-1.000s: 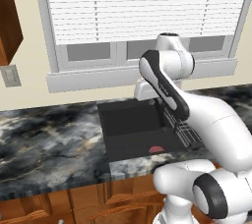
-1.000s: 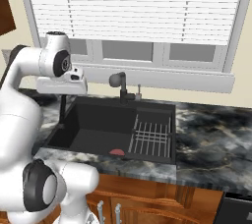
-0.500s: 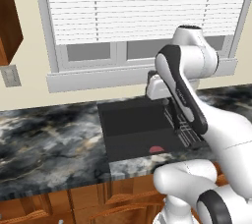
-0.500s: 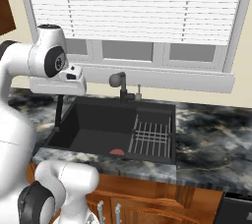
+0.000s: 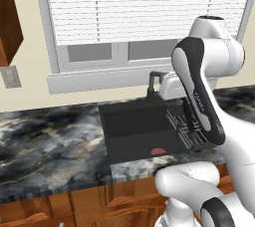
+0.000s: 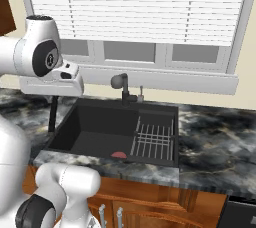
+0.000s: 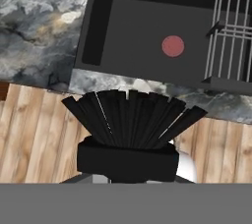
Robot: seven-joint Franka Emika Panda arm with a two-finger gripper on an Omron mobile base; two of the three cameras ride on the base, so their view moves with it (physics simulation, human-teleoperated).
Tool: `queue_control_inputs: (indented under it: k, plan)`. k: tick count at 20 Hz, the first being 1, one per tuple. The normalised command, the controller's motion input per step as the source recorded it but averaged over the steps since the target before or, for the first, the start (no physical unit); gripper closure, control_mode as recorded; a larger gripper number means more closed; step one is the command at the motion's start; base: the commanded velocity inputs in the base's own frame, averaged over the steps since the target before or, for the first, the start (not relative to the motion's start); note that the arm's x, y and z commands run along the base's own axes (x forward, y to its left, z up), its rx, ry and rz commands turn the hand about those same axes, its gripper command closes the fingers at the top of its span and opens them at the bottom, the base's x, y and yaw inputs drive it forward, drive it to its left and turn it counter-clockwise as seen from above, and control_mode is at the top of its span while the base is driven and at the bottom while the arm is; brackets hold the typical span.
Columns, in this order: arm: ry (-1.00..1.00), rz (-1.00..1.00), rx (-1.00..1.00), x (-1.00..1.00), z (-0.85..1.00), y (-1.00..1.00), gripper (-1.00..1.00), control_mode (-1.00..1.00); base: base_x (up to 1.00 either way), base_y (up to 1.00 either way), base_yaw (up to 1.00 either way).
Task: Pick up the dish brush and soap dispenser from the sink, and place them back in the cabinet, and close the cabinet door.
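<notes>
While the gripper (image 6: 52,101) hung at left of frame, fingers clamped on a dark fanned brush (image 7: 133,115), I judged the cabinet (image 5: 10,22) run was all ahead. I could not place the dispenser. I counted one brush, one sink (image 7: 98,31) and one red disc (image 7: 173,46).

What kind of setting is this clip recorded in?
A rendered home kitchen, by the look of it: a black sink with a wire rack set in a marbled countertop, under a window with white blinds, wooden base cabinets below.
</notes>
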Motion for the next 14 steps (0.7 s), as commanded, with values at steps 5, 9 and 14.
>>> queue_control_inputs:
  k: [5, 9, 14]
  plan:
    - [0.0, 0.0, 0.0, -0.42, 0.22, 0.0, 1.0, -1.0, 0.0, 0.0, 0.0]
    - [0.0, 0.0, 0.0, -0.39, 0.15, 0.0, 1.0, -1.0, 0.0, 0.0, 0.0]
    - [0.0, 0.0, 0.0, 0.0, 0.0, 0.0, 1.0, 1.0, -0.45, 0.0, -0.01]
